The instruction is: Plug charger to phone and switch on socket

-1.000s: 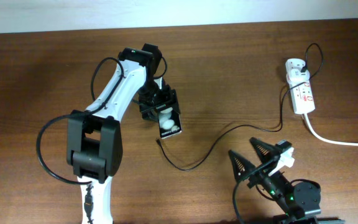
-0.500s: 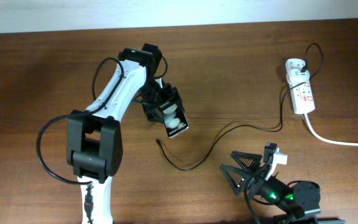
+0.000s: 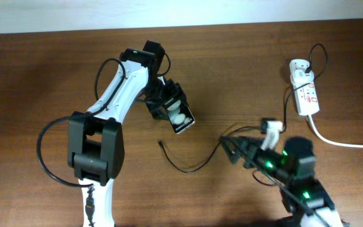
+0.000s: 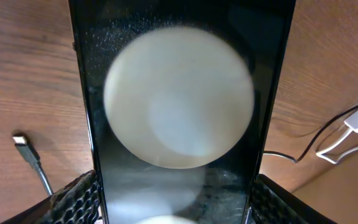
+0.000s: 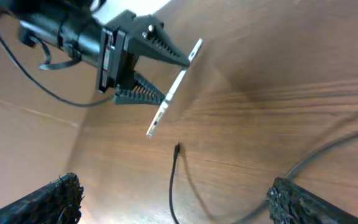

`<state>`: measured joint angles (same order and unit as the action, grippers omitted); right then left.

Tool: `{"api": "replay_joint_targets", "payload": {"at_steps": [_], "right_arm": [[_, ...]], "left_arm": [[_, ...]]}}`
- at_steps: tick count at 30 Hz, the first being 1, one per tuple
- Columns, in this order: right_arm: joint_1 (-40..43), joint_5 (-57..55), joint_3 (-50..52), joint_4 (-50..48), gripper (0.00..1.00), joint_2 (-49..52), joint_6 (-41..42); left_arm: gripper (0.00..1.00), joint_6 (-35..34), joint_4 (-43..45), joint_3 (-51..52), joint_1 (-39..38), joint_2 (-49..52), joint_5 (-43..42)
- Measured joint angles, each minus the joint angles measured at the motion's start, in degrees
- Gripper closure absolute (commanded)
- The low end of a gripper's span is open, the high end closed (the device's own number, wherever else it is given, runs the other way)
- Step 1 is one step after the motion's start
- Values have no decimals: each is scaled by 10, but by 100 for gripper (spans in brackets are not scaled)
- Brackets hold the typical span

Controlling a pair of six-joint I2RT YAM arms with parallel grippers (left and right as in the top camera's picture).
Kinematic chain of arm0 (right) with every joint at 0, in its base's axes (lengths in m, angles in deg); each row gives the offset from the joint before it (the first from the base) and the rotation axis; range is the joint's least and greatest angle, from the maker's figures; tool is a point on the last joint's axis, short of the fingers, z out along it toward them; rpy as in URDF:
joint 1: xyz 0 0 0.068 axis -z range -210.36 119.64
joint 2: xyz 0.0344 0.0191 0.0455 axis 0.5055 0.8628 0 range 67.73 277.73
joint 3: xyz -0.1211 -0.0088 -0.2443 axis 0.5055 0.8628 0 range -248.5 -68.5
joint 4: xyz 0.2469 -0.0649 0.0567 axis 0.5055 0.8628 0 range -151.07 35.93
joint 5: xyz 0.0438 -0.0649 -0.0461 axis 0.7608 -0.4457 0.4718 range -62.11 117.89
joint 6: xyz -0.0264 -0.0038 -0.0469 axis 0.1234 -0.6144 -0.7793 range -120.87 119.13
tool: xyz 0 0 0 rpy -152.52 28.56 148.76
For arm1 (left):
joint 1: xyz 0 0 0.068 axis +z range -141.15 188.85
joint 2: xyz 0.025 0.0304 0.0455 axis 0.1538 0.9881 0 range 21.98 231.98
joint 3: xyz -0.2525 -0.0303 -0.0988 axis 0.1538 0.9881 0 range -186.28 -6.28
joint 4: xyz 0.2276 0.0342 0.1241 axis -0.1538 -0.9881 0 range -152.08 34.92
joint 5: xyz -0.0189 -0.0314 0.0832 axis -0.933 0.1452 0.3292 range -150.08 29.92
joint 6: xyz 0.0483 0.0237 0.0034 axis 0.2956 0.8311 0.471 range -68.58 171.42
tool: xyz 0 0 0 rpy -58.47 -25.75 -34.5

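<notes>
My left gripper (image 3: 169, 106) is shut on the black phone (image 3: 179, 118) and holds it tilted above the table. In the left wrist view the phone (image 4: 179, 99) fills the middle with its large white circle. The charger's black cable (image 3: 191, 169) lies on the table, with its connector tip (image 3: 162, 144) just below the phone. The tip also shows in the left wrist view (image 4: 21, 140) and the right wrist view (image 5: 176, 149). The white adapter (image 3: 299, 67) sits in the white socket strip (image 3: 307, 96) at the far right. My right gripper (image 3: 232, 150) is open and empty over the cable's middle, facing the tip.
The socket's thick white cord (image 3: 339, 142) runs off the right edge. The cable loops beside the strip (image 3: 320, 53). The left arm (image 3: 115, 94) reaches across the table's left half. In the right wrist view the phone (image 5: 173, 90) is seen edge-on in the left gripper.
The left gripper has tilted the phone and shifted it slightly right and up. The right arm has moved from the front edge up over the cable and turned to face left.
</notes>
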<state>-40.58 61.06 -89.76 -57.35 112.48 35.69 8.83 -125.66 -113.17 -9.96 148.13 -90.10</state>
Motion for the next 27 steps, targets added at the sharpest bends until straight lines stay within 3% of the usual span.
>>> {"api": "replay_joint_targets", "payload": {"at_steps": [5,10,17,24,27], "right_arm": [[-147,-106,-93,-27,4,171,-19],[-210,-193,-108,-130,11,274,16],[-222,-224,-165,-179,18,421,64],[-228,-229,-237,-160,25,475,88],[-228,-243,-237,-158,36,483,103]], "left_arm": [[100,-15,-1,0,0,0,0],[100,-40,-1,-1,0,0,-1],[100,-51,-1,0,0,0,0],[100,-52,-1,-1,0,0,4],[100,-52,-1,-1,0,0,4]]}}
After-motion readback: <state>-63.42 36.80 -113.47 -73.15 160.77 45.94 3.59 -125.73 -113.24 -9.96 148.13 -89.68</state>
